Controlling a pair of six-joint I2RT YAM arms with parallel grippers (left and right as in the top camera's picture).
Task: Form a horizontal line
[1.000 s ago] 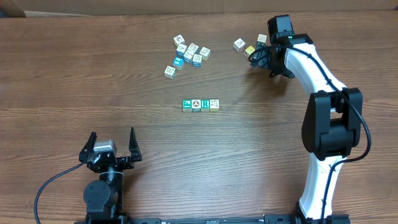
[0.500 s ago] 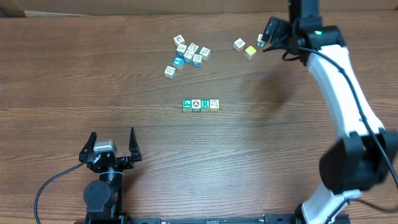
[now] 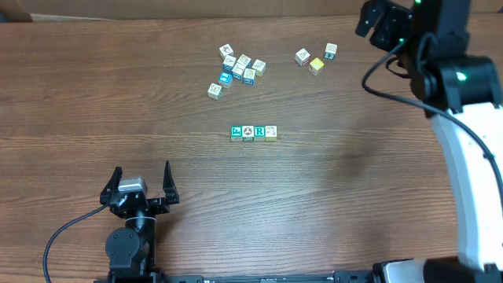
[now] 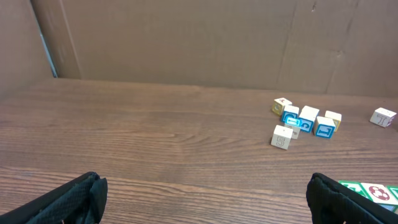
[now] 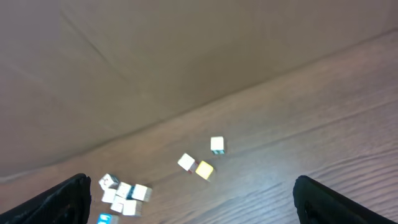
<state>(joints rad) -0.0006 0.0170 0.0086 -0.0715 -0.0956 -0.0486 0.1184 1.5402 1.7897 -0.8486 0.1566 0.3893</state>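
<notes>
The green-and-cream row of four tiny toy cubes (image 3: 254, 133) is lying left-to-right at frame centre, nearer the released, empty left gripper (image 3: 142, 170) at lower left than the released right gripper (image 3: 372, 17) at upper right.

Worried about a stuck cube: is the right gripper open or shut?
The right gripper is open and empty: its fingers stand far apart at the wrist view's edges, table and several loose blocks in view between them.

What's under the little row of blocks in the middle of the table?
Only the brown wooden table. The row of four blocks sits flat on it, with nothing stacked on top. The blocks' bottom faces are covered, so any pictures there cannot be seen.
</notes>
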